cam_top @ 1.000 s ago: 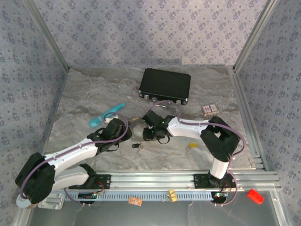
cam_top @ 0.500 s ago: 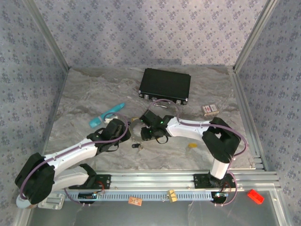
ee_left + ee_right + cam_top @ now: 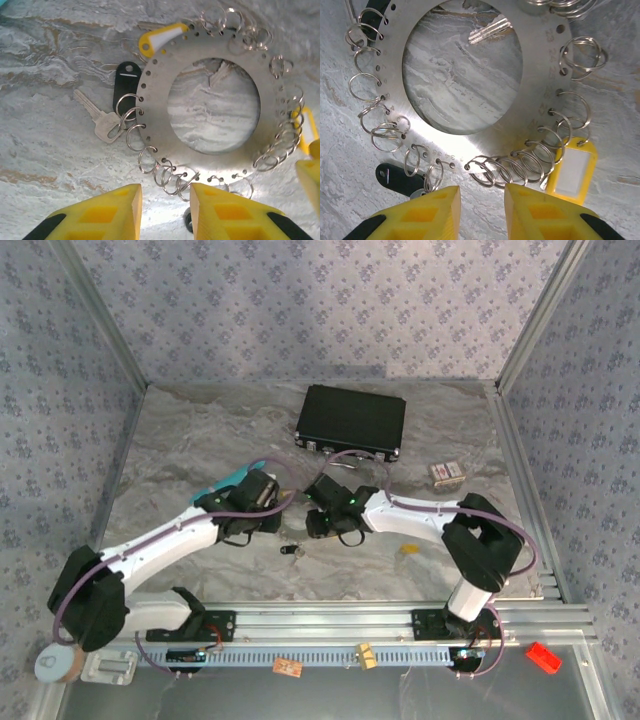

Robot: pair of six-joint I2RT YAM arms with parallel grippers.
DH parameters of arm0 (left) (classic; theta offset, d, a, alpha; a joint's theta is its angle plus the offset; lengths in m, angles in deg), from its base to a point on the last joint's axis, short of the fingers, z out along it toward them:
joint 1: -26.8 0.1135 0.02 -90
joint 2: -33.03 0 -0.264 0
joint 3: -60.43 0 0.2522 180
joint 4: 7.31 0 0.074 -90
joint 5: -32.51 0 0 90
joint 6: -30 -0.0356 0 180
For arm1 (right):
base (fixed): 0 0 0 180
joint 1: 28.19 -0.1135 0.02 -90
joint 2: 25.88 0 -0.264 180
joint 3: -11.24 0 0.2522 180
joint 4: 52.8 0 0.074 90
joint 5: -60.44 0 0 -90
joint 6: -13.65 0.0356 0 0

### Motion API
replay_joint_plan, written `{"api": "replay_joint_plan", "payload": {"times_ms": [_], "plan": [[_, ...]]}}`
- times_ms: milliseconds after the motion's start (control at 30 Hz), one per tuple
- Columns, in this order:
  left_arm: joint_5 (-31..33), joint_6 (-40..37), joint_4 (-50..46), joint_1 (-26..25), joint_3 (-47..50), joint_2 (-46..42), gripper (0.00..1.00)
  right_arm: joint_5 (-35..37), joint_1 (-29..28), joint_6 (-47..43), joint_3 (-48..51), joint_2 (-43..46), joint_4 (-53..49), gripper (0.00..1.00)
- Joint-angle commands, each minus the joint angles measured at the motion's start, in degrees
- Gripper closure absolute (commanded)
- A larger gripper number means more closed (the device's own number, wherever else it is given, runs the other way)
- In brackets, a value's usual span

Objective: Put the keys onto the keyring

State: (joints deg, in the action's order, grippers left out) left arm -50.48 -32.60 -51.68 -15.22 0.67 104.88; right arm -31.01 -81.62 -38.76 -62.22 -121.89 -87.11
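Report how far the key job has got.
Done: a silver key, a black tag and a yellow tag appear to hang from split rings on the keyring.
In hand: nothing. The left fingers and right fingers stand apart at the ring's rim.
Left: a small dark key and a yellow piece lie loose on the table.

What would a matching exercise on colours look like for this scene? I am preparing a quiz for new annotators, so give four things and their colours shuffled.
Things:
1. keyring
2. case
3. pen-like stick
4. frame of the tag with a white insert

Colours:
a. teal
b. yellow
c. silver-grey
d. black

Pairs: 1-c, 2-d, 3-a, 4-b
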Motion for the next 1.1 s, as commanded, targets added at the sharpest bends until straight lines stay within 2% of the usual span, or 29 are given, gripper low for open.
{"api": "replay_joint_plan", "payload": {"times_ms": [0,167,267,367,600,800,1067], "plan": [[-0.3,-14.6,-10.1,-0.7,-4.8,2.5,0.66,1.6,0.6,-0.1,1.5,2.9,-0.4,0.70],[-0.3,-29.2,-12.3,-1.0,-7.6,6.1,0.65,2.4,1.5,-0.6,3.2,5.2,-0.6,0.70],[-0.7,-32.6,-13.5,-1.0,-9.4,8.9,0.65,2.7,1.9,-0.7,4.2,6.6,-0.7,0.70],[-3.1,-32.8,-15.4,-1.1,-11.6,13.0,0.65,2.9,2.3,-0.4,5.3,7.5,-0.7,0.70],[-3.8,-30.9,-17.9,-1.6,-15.5,20.7,0.66,2.6,2.7,-0.7,5.9,8.2,-1.1,0.70],[-4.4,-30.7,-17.9,-1.6,-16.8,23.9,0.69,3.0,2.8,-0.6,6.3,8.9,-1.3,0.70],[-2.1,-30.8,-18.2,-1.5,-17.5,26.0,0.72,3.1,2.9,-0.3,6.6,9.1,-1.6,0.70]]}}
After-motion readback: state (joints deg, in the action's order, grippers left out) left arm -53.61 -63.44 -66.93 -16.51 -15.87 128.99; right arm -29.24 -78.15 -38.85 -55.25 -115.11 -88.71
